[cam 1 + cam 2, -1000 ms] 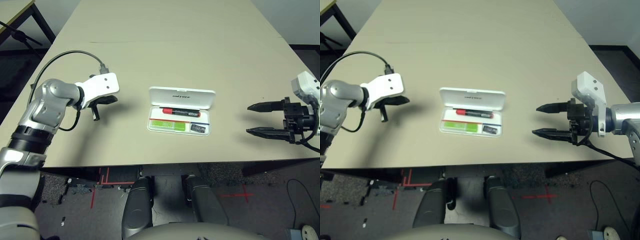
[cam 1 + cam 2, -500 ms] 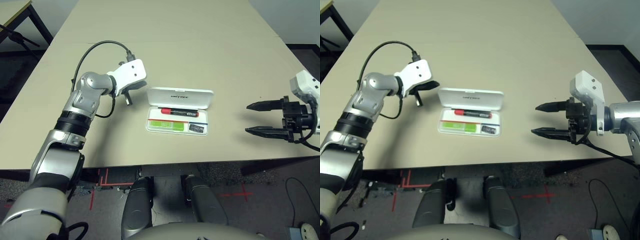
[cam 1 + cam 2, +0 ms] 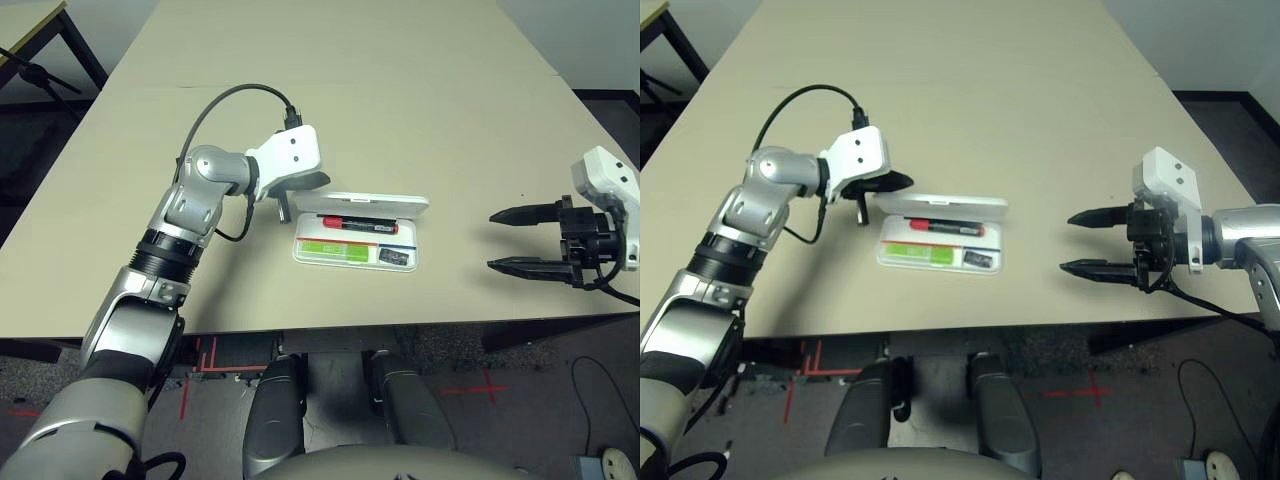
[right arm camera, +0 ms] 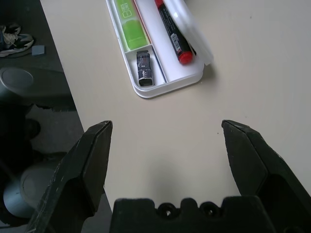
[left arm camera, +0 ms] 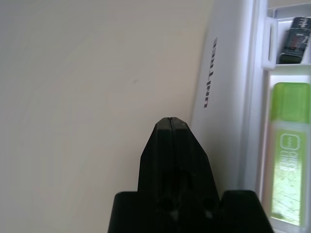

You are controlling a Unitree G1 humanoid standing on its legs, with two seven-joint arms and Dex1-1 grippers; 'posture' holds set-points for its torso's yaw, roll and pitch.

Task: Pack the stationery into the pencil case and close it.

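- While the case (image 3: 357,240) sits on the desk (image 3: 360,90) near its front edge, its lid (image 3: 372,203) stands partly raised over the tray, hinged along the far side, with the black lettering on the lid's outer face.
- Inside the tray lie all three pieces: the marker (image 3: 358,224) along the far row just under the lid, the green stick (image 3: 335,249) in the near row on the robot's left, and the grey block (image 3: 397,257) in the small compartment on the right end of that row.
- A thin red-and-blue line runs between the marker's row and the near row.
- The left gripper (image 3: 284,208) is at the lid's left end — its fingers (image 5: 171,145) are clenched tight together, tip against tip, with nothing between them.
- In the left wrist view those closed fingers point along the lid's outer face, right beside it; whether they touch it I cannot tell.
- A black cable loops up from the left wrist and back down to the forearm.
- The right gripper (image 3: 518,240) hangs over the desk's right part, well apart from the case, pointing toward it.
- Its fingers (image 4: 92,160) are spread wide and released — bare desk lies between them in the right wrist view.
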